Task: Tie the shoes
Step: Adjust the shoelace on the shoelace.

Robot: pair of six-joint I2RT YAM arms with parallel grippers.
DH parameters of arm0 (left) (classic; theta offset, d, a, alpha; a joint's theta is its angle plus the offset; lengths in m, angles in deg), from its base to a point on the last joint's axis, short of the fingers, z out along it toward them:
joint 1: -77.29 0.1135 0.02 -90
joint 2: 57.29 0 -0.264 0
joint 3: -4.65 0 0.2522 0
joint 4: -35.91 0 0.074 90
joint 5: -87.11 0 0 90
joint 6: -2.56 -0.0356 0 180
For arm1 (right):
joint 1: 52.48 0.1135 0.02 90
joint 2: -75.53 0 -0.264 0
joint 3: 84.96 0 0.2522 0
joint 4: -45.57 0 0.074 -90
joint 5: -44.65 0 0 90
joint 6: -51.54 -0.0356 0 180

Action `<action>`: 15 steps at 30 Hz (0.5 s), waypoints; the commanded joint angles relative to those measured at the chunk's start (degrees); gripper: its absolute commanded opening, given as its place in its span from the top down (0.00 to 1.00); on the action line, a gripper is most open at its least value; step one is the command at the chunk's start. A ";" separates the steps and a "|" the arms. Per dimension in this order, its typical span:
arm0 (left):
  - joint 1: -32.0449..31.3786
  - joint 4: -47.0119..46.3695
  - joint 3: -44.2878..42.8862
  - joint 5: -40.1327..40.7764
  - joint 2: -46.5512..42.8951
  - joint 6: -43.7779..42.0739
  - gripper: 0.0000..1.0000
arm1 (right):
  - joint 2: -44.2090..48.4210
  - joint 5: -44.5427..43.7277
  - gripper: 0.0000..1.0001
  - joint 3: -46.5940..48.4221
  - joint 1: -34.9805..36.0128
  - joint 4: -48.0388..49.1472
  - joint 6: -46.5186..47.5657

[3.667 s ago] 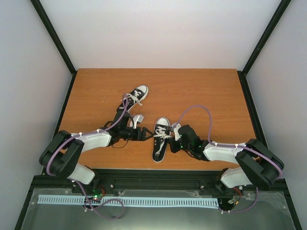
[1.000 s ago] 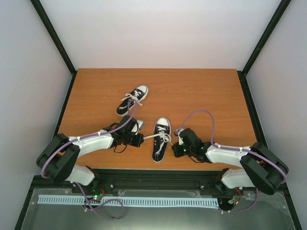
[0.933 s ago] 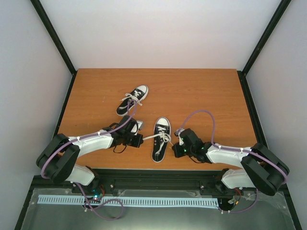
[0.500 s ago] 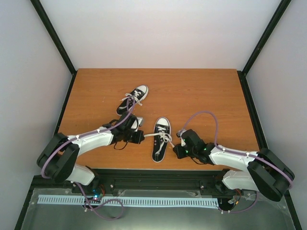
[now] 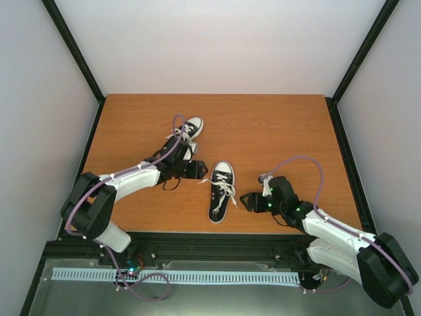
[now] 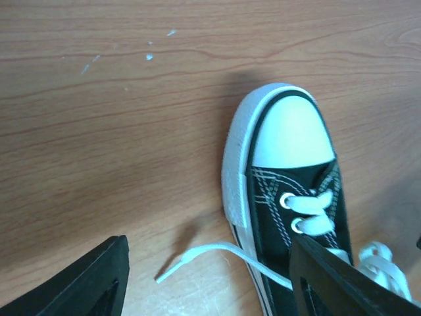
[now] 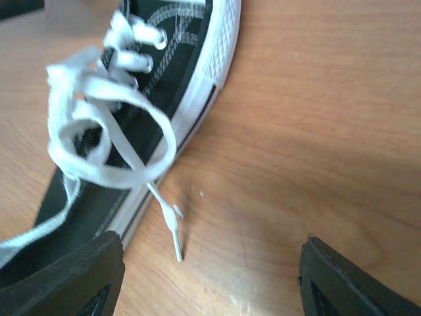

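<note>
Carrying everything: brown wooden worktop [image 5: 276,131].
Near shoe [image 5: 221,192]: black canvas low-top with a white toe cap and white sole, lying at 6 o'clock from the worktop's middle, toe toward 12 o'clock.
Far shoe [image 5: 191,128]: same make, at 11 o'clock from the near shoe, toe toward 1 o'clock, partly hidden by the left arm.
Left tool [image 5: 197,169]: at 10 o'clock from the near shoe's toe, fingers spread wide, holding nothing.
Right tool [image 5: 245,201]: at 3 o'clock beside the near shoe, fingers well apart, nothing clamped.
Laces [image 7: 115,141]: white and flat, in a loose loop over the near shoe's tongue; one free end lies on the wood toward 9 o'clock, another tip toward 3 o'clock.
</note>
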 commanded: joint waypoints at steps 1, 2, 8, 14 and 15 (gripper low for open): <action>0.32 -1.78 1.20 -6.79 -4.88 2.09 0.35 | 2.69 5.23 0.27 0.54 -4.25 3.02 -4.60; 0.32 -2.28 1.75 -10.24 -5.42 3.03 0.39 | 2.47 4.98 0.27 1.06 -4.73 3.50 -6.68; -0.95 -6.92 6.97 -23.15 -6.40 11.88 0.48 | -3.68 3.08 0.34 1.62 -5.10 12.07 -21.85; -2.39 -8.99 7.48 -26.78 -4.32 14.41 0.55 | -13.11 8.73 0.48 1.97 -5.01 20.23 -24.38; -2.39 -9.43 7.36 -27.11 -3.88 14.66 0.56 | -14.10 9.30 0.49 2.06 -5.01 20.91 -24.52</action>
